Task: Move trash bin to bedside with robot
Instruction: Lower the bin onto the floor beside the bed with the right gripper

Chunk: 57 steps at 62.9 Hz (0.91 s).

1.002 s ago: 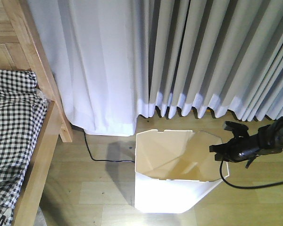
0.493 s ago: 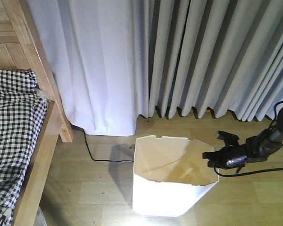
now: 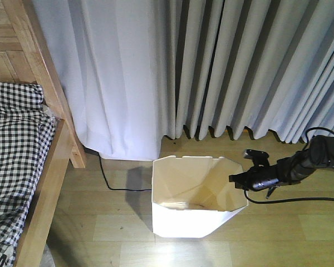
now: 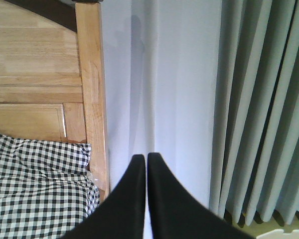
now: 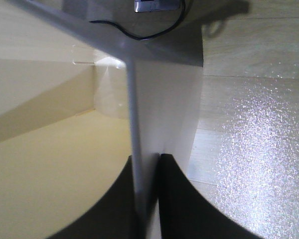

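My right claw (image 5: 148, 199) pinches the trash bin (image 3: 195, 214) by its right rim wall, one finger inside, one outside (the fingers come in from the frame's bottom). The bin stands low centre on the wooden floor (image 3: 289, 222), before grey curtains (image 3: 256, 67). My left claw (image 4: 145, 199) is pressed together, facing the bedside (image 4: 92, 99) at left. A black cable (image 3: 108, 181) trails behind the bin.

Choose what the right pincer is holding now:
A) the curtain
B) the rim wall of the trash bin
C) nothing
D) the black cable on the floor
B: in the right wrist view the right pincer is shut on the thin wall of the trash bin.
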Tool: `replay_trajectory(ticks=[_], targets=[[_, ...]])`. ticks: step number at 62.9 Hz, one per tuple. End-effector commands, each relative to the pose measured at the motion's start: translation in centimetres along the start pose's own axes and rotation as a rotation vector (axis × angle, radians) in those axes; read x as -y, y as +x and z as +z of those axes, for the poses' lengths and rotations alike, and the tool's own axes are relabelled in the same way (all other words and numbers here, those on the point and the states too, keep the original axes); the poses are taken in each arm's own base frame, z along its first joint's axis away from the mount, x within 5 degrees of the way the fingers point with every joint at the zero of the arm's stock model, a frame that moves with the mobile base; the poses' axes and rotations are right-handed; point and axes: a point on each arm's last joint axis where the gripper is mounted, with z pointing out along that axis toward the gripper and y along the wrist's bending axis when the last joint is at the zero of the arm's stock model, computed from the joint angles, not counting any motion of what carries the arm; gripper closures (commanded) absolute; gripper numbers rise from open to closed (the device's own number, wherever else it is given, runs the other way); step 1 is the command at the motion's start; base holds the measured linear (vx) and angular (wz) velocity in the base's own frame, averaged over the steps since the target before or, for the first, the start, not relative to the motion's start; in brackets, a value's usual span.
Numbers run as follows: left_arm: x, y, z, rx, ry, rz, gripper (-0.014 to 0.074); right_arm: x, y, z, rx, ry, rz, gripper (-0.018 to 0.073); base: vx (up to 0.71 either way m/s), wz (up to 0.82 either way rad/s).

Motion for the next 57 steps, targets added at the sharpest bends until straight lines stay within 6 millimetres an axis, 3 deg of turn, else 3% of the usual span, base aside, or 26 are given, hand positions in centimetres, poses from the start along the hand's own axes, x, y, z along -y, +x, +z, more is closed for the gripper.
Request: replay_trajectory(ticks=[1, 36, 44, 57], targets=[[0.0, 0.2, 0.1, 0.06, 0.006, -0.012, 0.0602, -2.3, -3.6, -2.0, 0.082, -0.154, 0.015, 0.0565, 0.0, 0.0], [0.0, 0.2, 0.1, 0.06, 0.006, -0.012, 0.0602, -1.1, -0.3, 0.5, 0.013, -0.109, 0.047, 0.0522, 0.0, 0.0], [0.0, 0.2, 0.1, 0.06, 0.006, -0.012, 0.0602, -1.4, -0.3, 0.4, 0.006, -0.142, 0.033, 0.0426, 0.0, 0.0], [0.0, 0.2, 0.1, 0.06, 0.006, -0.012, 0.0602, -1.8, -1.4, -0.6, 0.013, -0.156, -0.018, 0.0161, 0.0, 0.0]])
